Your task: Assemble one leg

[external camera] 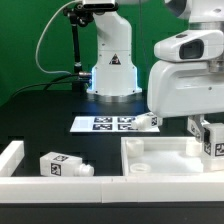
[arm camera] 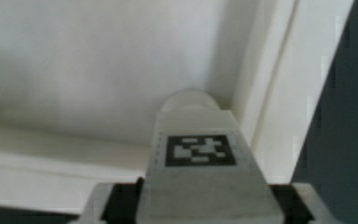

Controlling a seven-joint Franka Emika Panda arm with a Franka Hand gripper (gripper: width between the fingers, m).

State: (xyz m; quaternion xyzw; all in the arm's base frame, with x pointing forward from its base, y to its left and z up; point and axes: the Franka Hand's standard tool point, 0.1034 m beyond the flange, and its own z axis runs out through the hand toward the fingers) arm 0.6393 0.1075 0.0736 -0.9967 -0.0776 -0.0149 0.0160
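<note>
Leg [arm camera: 201, 150] in the hand [arm camera: 201, 200], seen close over the white panel [arm camera: 87, 60].

White peg with a black-and-white square tag facing the camera, rounded end pointing away toward the panel's inner corner. Dark pads [arm camera: 300, 200] press both its sides. Panel floor flat and white; raised rim [arm camera: 274, 60] runs along one side, dark bench [arm camera: 350, 110] beyond it. Whether the peg's tip touches the panel can't be told.

Count: three legs visible – one [external camera: 66, 166] lying loose, one [external camera: 147, 122] by the marker board [external camera: 105, 124], one [external camera: 213, 138] at the arm. One white square panel [external camera: 170, 165]. One marker board.
</note>
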